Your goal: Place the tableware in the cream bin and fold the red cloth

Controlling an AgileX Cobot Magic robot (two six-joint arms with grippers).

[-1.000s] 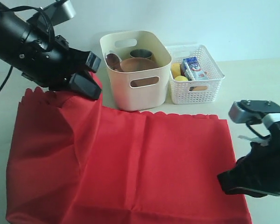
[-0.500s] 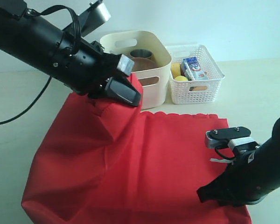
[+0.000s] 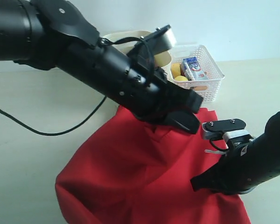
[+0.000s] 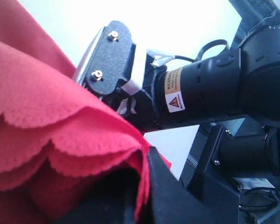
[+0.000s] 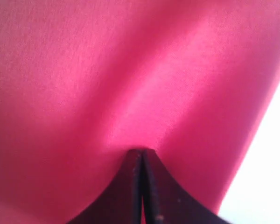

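Left arm is crossing in front of the cream bin (image 3: 123, 34), hiding most of it. White lattice basket (image 3: 210, 74) beside it is showing a milk carton (image 3: 192, 67). Red cloth (image 3: 140, 177) is lying bunched in front of the basket. Left gripper (image 3: 185, 122) is clamping its scalloped edge just before the basket. Right gripper (image 3: 201, 183) is pinching cloth, jaws together, farther from the basket. Table (image 3: 37, 158) is lying bare left of the basket.

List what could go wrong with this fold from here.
1. The left gripper holds its pinched edge of the red cloth close to the right gripper; the arms may collide.
2. The cloth lies bunched and creased, so the fold may end up crooked.
3. The left arm crosses in front of the cream bin; swinging back might knock it.
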